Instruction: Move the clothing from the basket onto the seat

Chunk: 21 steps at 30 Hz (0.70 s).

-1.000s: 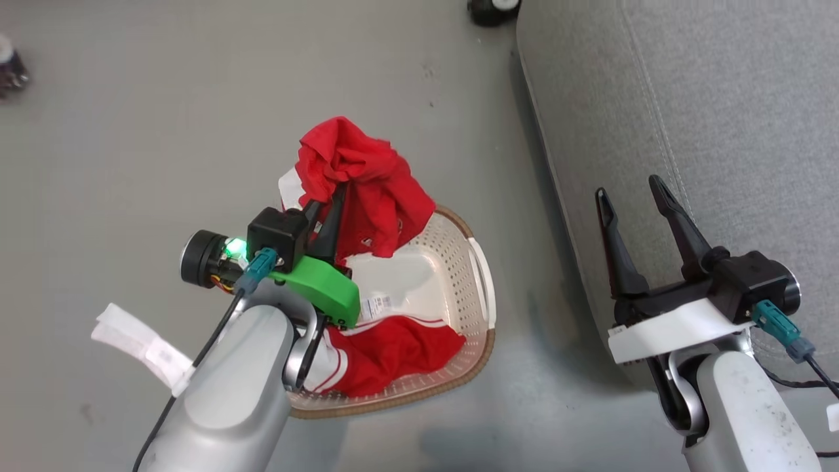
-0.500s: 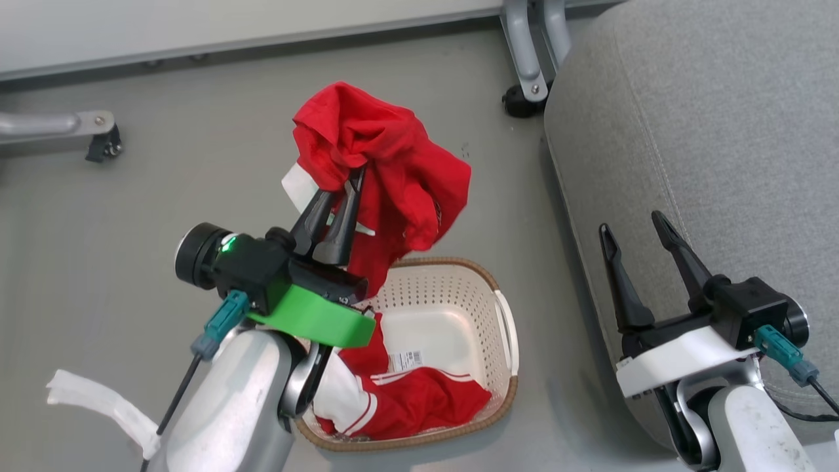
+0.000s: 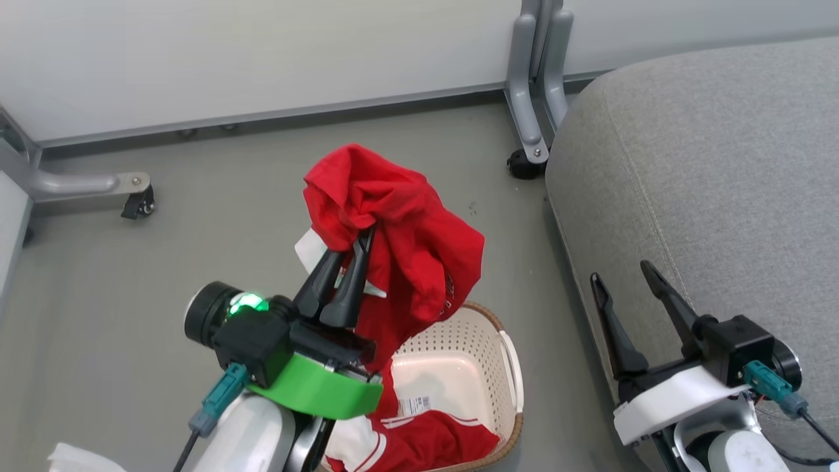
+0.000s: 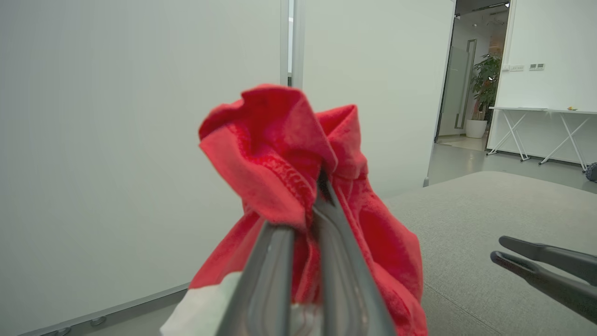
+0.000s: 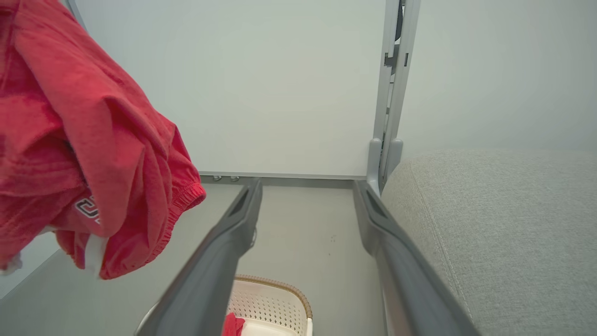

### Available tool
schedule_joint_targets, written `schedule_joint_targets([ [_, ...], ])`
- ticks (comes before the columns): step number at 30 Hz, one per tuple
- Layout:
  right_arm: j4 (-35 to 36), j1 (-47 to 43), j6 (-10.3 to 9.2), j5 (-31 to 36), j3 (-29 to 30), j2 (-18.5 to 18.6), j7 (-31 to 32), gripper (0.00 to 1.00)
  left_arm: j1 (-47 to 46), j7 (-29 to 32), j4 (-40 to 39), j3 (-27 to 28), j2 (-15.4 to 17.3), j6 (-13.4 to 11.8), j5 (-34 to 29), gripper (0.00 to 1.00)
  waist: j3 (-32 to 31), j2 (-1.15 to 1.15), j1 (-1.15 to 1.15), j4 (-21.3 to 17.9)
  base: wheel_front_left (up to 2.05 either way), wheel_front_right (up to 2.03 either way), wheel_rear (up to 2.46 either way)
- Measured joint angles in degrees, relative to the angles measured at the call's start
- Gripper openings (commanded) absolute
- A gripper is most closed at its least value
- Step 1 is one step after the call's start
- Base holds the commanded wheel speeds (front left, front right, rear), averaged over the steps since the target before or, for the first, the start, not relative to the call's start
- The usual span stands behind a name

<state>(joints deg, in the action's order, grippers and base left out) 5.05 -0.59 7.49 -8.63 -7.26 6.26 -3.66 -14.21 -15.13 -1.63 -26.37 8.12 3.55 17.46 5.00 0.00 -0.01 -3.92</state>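
Above the basket [image 3: 467,333], left gripper [image 3: 357,248] tight on red garment [image 3: 409,239]; right gripper [image 3: 621,273] wide, empty

The head camera is looking down from behind the left fingers [image 3: 347,288] and right fingers [image 3: 668,301]. Each wrist camera is peering closely along its own pair; all are sharing the garment [image 3: 406,236] and seat [image 3: 721,164].

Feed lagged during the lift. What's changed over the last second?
The left gripper, shut on the lettered red garment, has raised it higher above the basket; the camera tilted up too. Unchanged: the grip, the striped garment in the basket, the right gripper open beside the seat.
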Motion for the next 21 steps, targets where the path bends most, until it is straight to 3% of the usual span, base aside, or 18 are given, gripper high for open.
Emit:
schedule_joint_targets([
  [21,1.75,-3.33,0.00,-0.44,-0.71,-1.01,1.82,1.00,3.37,0.29,-2.65,-0.55,0.43,-0.62,1.14,0.00,-2.58,0.00,0.00,0.04,0.00,0.00,0.00],
])
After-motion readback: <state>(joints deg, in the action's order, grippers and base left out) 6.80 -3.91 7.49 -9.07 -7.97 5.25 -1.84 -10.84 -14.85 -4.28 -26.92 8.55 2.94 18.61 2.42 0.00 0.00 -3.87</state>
